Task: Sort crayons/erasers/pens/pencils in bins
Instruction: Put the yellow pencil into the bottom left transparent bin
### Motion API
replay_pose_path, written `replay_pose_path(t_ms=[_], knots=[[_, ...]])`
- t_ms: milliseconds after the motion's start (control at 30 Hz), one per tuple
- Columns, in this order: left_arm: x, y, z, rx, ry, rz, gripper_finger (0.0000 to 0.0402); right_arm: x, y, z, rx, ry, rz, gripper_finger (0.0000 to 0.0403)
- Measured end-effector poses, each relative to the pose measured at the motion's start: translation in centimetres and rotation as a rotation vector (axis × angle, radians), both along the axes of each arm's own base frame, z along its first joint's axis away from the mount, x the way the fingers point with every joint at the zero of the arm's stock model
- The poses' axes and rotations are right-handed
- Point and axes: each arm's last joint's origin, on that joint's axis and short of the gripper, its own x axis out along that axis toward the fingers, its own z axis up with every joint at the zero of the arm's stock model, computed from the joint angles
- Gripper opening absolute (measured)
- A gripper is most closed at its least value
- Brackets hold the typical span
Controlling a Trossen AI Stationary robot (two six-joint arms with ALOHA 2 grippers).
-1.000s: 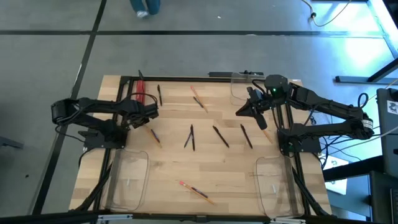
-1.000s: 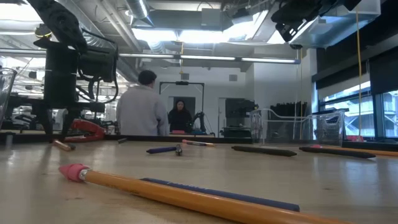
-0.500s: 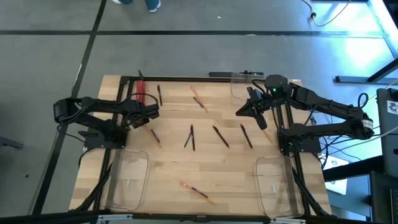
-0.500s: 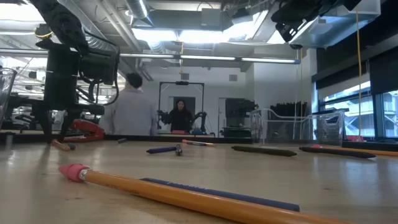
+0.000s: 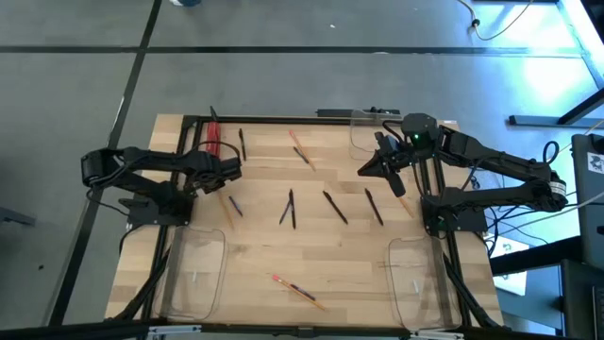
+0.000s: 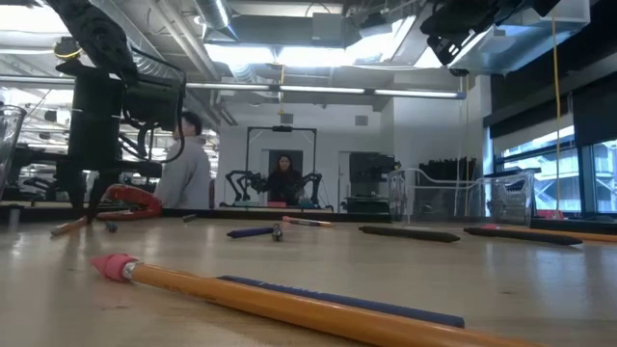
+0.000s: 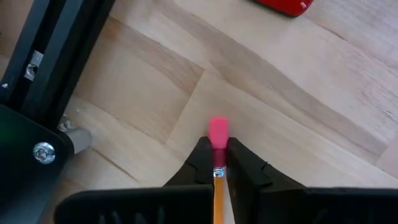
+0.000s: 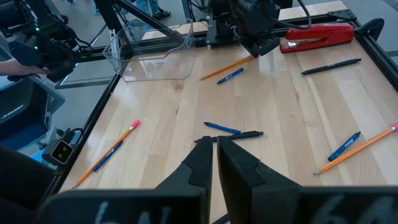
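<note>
My left gripper point(image 5: 225, 179) stands at the table's left, pointing down, shut on an orange pencil point(image 5: 232, 206) with a pink eraser point(image 7: 218, 132). A short blue stick point(image 8: 230, 76) lies beside that pencil. My right gripper point(image 5: 363, 172) hangs shut and holding nothing, high over the table's far right. Black pens point(image 5: 291, 208) point(image 5: 335, 206) point(image 5: 374, 206) lie flat mid-table. Three more pencils point(image 5: 300, 148) point(image 5: 298, 292) rest flat on the wood. Clear bins stand at the near left point(image 5: 196, 274), near right point(image 5: 418, 279) and far right point(image 5: 373, 132). My left gripper pinches the pencil between its two fingers just behind the eraser, at the metal band point(image 7: 217, 169). The fingers come from above, pointing down, and lie across the pencil. The eraser sticks out past the fingertips; the long end point(image 6: 60, 231) slants down to the table.
A red stapler point(image 5: 215, 137) lies at the far left, close behind my left gripper. A black frame rail point(image 7: 56, 56) runs along the table's left edge. Another black pen point(image 5: 243, 144) lies near the stapler. A person point(image 6: 188, 169) moves in the room beyond the table.
My left gripper has shut on the pencil near its eraser end while staying in place. The pencil has turned a little on the table. The person in the room behind has walked toward the left.
</note>
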Motion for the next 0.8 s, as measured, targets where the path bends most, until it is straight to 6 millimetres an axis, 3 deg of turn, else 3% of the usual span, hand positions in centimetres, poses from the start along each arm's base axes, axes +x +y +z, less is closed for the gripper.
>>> replay_pose_path(t_ms=[333,800], knots=[[0.1,0.0,0.2,-0.002,0.000,-0.081,0.0006,0.0,0.0,0.0,0.000,0.000,0.000,0.0028],[1.6,0.7,2.0,0.046,-0.036,-0.220,0.0006,0.0,0.0,0.0,0.000,0.000,0.000,0.0028]])
